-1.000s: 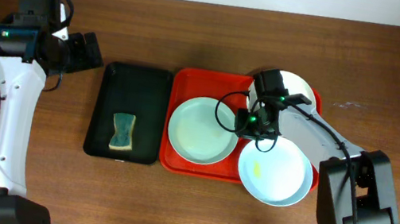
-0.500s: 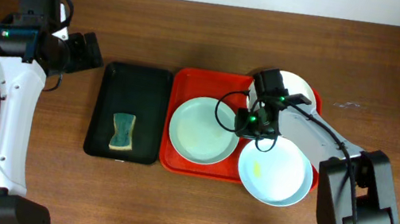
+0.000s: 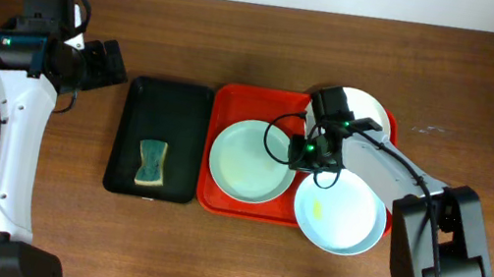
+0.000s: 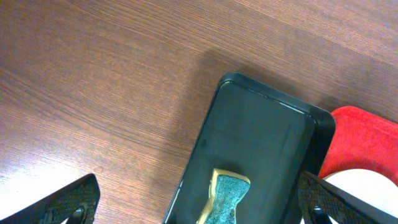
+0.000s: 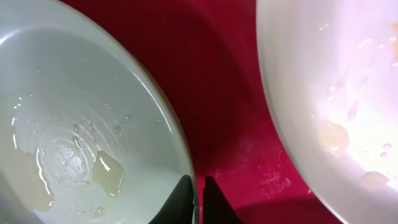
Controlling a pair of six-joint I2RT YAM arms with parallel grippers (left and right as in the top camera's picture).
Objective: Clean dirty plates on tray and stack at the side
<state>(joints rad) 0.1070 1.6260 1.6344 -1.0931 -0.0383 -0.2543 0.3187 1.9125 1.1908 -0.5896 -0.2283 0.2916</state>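
Three plates sit at the red tray (image 3: 230, 104). A left blue-green plate (image 3: 245, 163) lies flat in the tray's left half. A white plate (image 3: 373, 109) rests at the upper right corner, partly hidden by the right arm. A second blue-green plate (image 3: 345, 222) overhangs the lower right corner onto the wooden table (image 3: 243, 38). That second plate carries a small yellowish smear. In the right wrist view the left one shows a yellowish blob and scattered droplets.

The right gripper (image 5: 199, 202) is down at the right edge of the left blue-green plate, between it and the other two. Its fingers stand nearly together, and the plate's rim runs straight into the narrow slot between them. The rim seems to be pinched there, though the contact sits at the very bottom of the frame and is hard to confirm.

The left gripper (image 3: 116, 65) hangs over bare table up and left of the black tray (image 3: 169, 96), jaws spread wide and holding nothing. The black tray lies just left of the red one. A green and yellow sponge (image 3: 152, 163) lies in its lower half.
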